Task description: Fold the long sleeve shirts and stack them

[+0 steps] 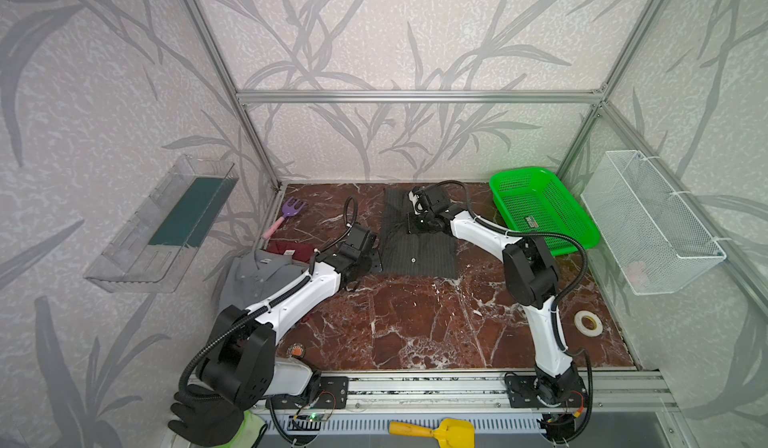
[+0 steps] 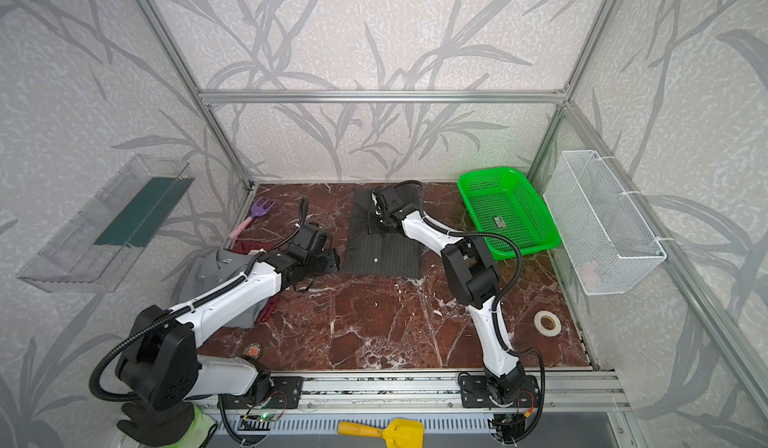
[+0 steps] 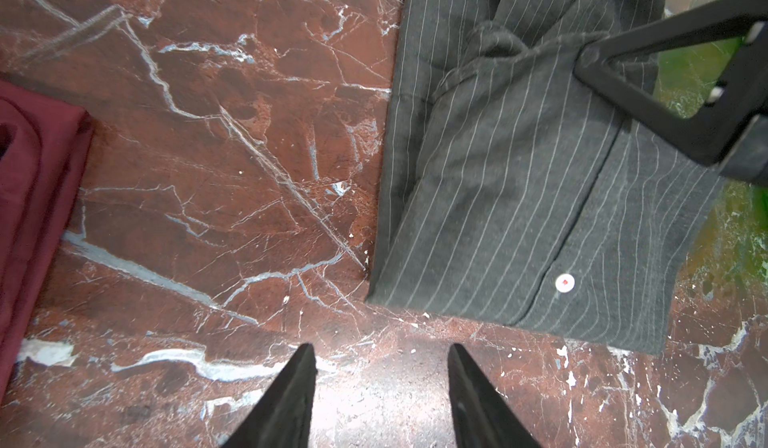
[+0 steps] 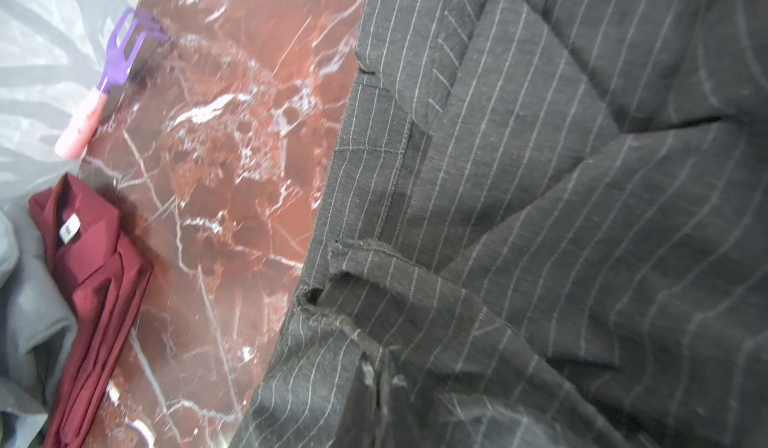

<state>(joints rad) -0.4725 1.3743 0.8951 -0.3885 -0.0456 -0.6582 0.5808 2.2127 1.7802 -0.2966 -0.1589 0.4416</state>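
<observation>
A dark charcoal pinstriped shirt (image 1: 415,250) (image 2: 382,254) lies folded flat at the back middle of the marble table. My right gripper (image 1: 415,227) (image 4: 380,367) reaches across it and is shut on a raised fold of its cloth; in the left wrist view the black tip of that right gripper (image 3: 584,59) pinches the bunched fabric. My left gripper (image 1: 372,258) (image 3: 380,348) stands open over bare marble, just off the shirt's near left corner (image 3: 374,296), holding nothing. A plain grey collared shirt (image 1: 253,275) lies crumpled at the left, partly under my left arm, with a dark red shirt (image 1: 291,250) (image 4: 95,283) folded beside it.
A green basket (image 1: 540,209) stands at the back right and a white wire basket (image 1: 652,221) hangs on the right wall. A tape roll (image 1: 588,323) lies front right. A purple toy fork (image 1: 291,211) lies back left. A black glove (image 1: 208,417) and a yellow scoop (image 1: 440,429) sit beyond the front rail.
</observation>
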